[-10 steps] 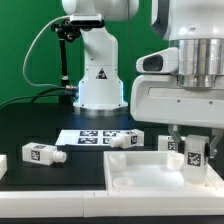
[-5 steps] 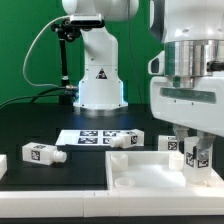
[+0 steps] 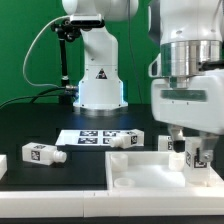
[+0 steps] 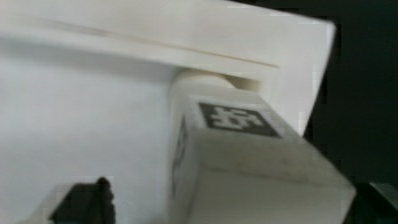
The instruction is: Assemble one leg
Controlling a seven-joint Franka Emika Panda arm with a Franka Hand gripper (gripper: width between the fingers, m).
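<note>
Glossy white shells all over the arm (image 3: 98,40), chunky and rounded, very lab-robot. Small black triangle logo (image 3: 100,76) on the front of the base, plus a faint blue glow (image 3: 77,92) low on both sides. Thin pale grey cable (image 3: 37,47) looping off the upper part in a big arc. Up close to the camera, a fat white housing (image 3: 185,100) with smooth corners under a silvery-grey ring (image 3: 195,55). From the wrist view, two black fingertips (image 4: 82,198), matte and narrow, kinda blurry.
</note>
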